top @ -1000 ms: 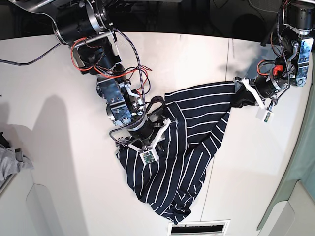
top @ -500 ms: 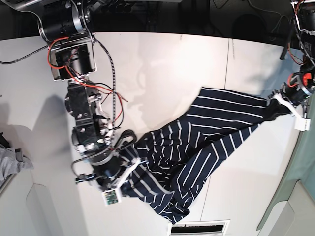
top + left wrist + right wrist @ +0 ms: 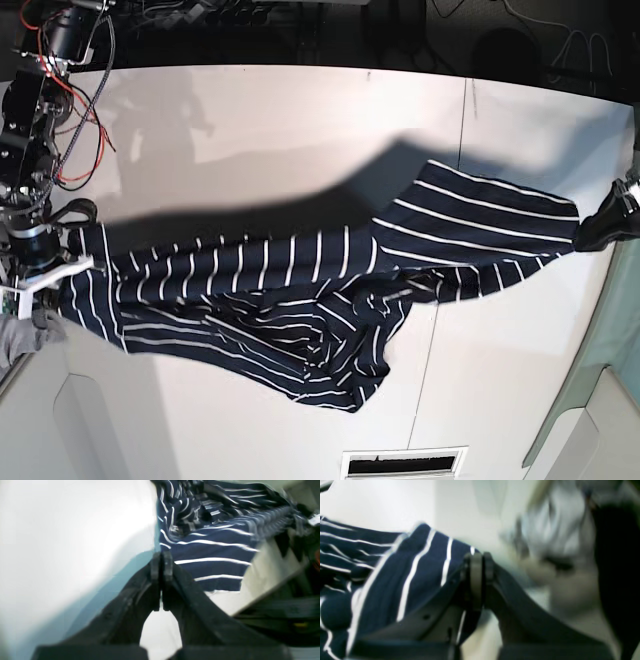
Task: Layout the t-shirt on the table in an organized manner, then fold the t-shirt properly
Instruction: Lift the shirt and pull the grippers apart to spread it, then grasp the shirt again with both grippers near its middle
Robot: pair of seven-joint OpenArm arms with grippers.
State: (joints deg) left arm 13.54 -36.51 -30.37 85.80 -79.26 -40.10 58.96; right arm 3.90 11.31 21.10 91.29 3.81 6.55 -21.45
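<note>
Both end effectors, left [image 3: 606, 222] and right [image 3: 45, 280], are clamped on opposite ends of the shirt [image 3: 300, 300], stretching it across the counter [image 3: 250, 120]. It looks partly spread, the middle bunched; smoothing and folding remain.

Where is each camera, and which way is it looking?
Base: high above, looking down at the table; both arms at the edges stretch the shirt.
Left wrist: on the left arm, looking along its shut left claw toward the shirt.
Right wrist: on the right arm, looking along its right claw, pinching the shirt.
All three views share the shirt.
</note>
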